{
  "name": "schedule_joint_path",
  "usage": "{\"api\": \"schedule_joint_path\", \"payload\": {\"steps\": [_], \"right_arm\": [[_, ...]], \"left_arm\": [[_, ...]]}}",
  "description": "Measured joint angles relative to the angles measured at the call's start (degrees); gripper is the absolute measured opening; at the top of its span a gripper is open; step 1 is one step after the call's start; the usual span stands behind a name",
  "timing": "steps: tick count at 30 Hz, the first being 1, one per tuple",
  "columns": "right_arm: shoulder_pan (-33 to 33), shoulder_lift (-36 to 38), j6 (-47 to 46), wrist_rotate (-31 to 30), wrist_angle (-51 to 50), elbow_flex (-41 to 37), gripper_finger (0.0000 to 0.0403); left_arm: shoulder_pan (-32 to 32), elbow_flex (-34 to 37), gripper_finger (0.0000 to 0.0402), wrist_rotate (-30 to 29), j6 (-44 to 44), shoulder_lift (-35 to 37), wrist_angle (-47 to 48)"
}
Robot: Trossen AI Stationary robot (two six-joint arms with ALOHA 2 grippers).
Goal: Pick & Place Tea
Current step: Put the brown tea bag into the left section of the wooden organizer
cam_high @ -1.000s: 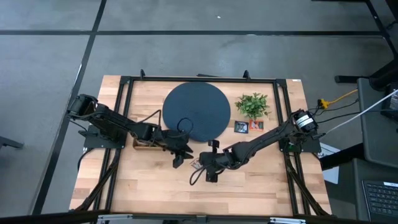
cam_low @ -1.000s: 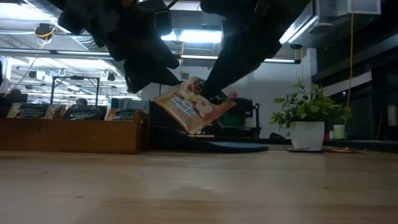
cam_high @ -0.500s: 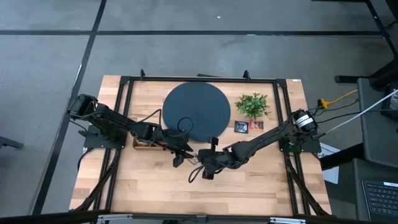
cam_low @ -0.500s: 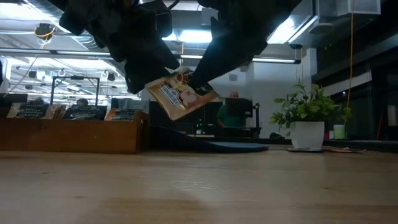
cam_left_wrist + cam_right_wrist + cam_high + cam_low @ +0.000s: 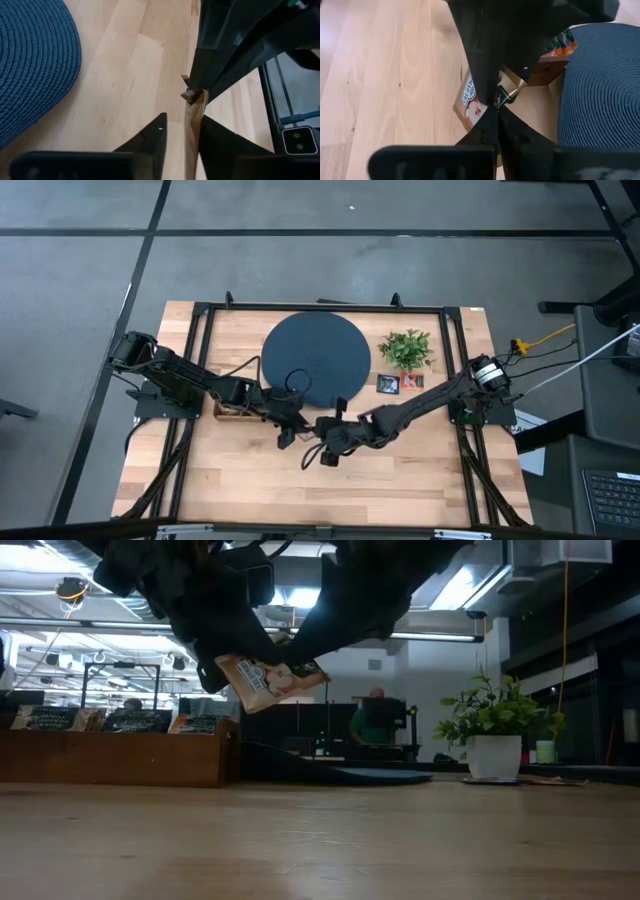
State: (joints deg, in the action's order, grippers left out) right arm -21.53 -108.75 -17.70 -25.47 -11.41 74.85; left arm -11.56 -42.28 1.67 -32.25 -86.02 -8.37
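Overhead, two dark arms reach toward each other above a wooden table [image 5: 240, 480] and meet near its middle, just in front of a round dark blue mat [image 5: 316, 360]. Between them, lifted clear of the tabletop, hangs one pale tea sachet [image 5: 265, 682] printed with a red fruit picture, tilted at an angle. Right gripper [image 5: 496, 106] has its fingers pressed together on one corner of the sachet, pinching it. Left gripper [image 5: 183, 131] comes in from the other side with its two fingers set to either side of the sachet's thin edge; small gaps show between the fingers and the packet, so it brackets the sachet and whether it grips cannot be told. From table height the sachet shows between the two dark gripper bodies, well above the wood. A low wooden box [image 5: 120, 758] sits on the left arm's side of the table beside the mat, with more sachets [image 5: 130, 722] standing in a row inside it. A small green plant [image 5: 406, 348] in a white pot stands on the right arm's side of the mat, and two more sachets [image 5: 398, 383], one dark and one orange-red, lie flat on the table just in front of it. Far behind the table, a person [image 5: 375, 720] in a green top stands in the room.
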Motion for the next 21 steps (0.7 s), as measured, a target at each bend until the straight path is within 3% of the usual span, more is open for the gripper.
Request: {"api": "schedule_joint_path", "payload": {"steps": [7,15,21], "right_arm": [[0.2,0.0,0.0,-0.1,0.5,0.0,0.0006],[0.1,0.1,-4.4,3.4,-2.4,0.0,0.0061],[-0.8,0.1,-6.1,5.2,-4.4,-1.4,0.0120]], "left_arm": [[-0.7,-0.1,0.0011,-0.1,1.4,0.0,0.5],[-2.9,0.0,0.0006,-1.2,2.0,-0.1,2.4],[-5.7,0.0,0.0005,-7.9,1.9,-0.1,5.3]]}}
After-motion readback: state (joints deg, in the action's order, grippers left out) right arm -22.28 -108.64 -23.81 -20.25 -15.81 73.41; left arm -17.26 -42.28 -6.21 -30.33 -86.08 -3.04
